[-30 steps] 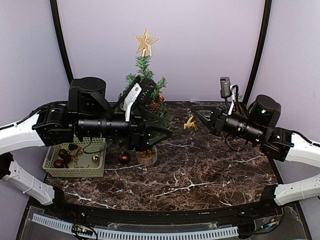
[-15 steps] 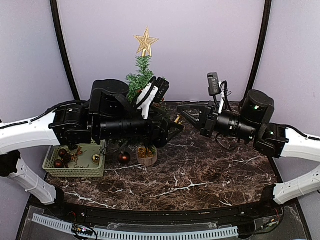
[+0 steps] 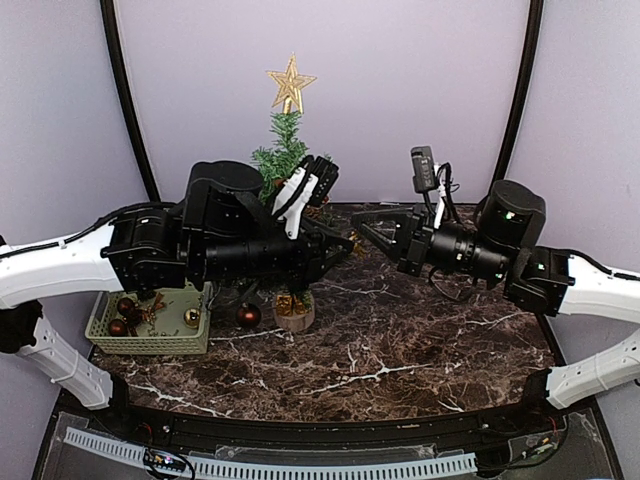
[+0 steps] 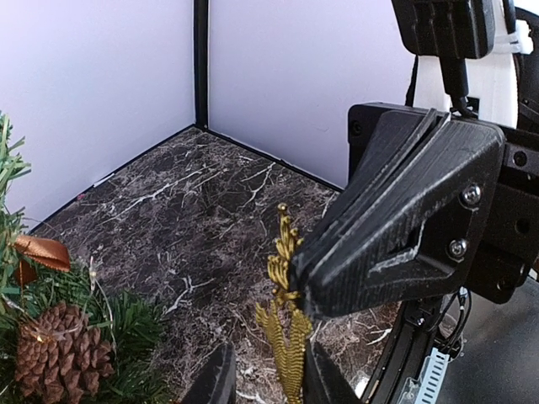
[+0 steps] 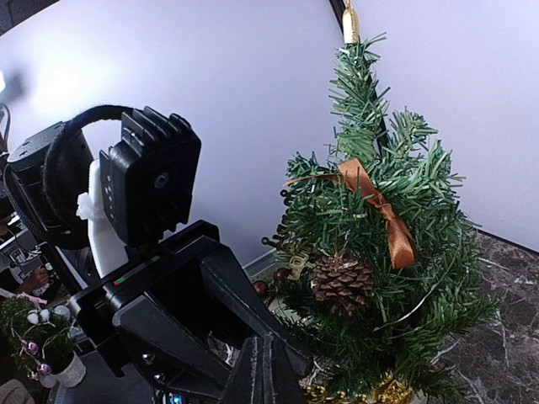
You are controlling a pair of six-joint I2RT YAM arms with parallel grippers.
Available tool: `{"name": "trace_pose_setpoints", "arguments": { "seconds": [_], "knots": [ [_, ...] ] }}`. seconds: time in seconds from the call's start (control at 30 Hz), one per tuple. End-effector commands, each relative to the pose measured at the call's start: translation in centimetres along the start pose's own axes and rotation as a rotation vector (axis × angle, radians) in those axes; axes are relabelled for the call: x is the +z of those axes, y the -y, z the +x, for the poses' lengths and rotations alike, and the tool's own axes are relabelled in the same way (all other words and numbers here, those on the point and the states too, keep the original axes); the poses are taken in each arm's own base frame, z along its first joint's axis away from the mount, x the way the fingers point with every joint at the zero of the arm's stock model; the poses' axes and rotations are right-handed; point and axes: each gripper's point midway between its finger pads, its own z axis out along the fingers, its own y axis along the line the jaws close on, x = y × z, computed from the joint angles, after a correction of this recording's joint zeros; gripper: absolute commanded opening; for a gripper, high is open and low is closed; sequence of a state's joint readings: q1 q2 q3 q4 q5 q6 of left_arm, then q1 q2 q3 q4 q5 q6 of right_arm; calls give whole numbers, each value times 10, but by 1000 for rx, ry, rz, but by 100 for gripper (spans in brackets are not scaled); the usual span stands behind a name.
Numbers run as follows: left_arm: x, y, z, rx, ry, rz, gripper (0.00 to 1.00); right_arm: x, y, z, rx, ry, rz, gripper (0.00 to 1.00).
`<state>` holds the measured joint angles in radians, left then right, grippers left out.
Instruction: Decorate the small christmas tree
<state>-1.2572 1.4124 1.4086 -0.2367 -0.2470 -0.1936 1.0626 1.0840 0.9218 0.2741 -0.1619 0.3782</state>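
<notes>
Now: my right gripper (image 4: 307,278) is closed flat, its tip pinching a gold glitter ornament (image 4: 285,337) that hangs below it. My left gripper (image 4: 268,383) is narrow, one finger on each side of the ornament's lower end; whether it clamps, I cannot tell. Both meet above the table (image 3: 420,340), mid-width. The small christmas tree (image 3: 283,155) stands upright just left of them around the middle of the table's depth, with a gold star (image 3: 290,85) on top.
</notes>
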Motion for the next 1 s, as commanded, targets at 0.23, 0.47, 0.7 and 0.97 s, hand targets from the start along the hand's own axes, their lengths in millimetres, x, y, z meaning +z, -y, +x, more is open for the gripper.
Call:
{"name": "trace_pose_setpoints", "arguments": {
  "seconds": [0.23,0.47,0.7,0.97],
  "knots": [
    [-10,8,-10,-7,46,52,0,-11,-11,-28,-19,115,-20,25],
    [-29,14,-8,-11,67,122,0,-28,2,-34,-36,162,40,72],
    [-54,16,-10,18,151,181,0,-31,-19,-8,-4,45,-208,78],
    [-79,32,-18,-36,242,341,0,-17,-53,3,44,-17,-434,66]
  ]
}}
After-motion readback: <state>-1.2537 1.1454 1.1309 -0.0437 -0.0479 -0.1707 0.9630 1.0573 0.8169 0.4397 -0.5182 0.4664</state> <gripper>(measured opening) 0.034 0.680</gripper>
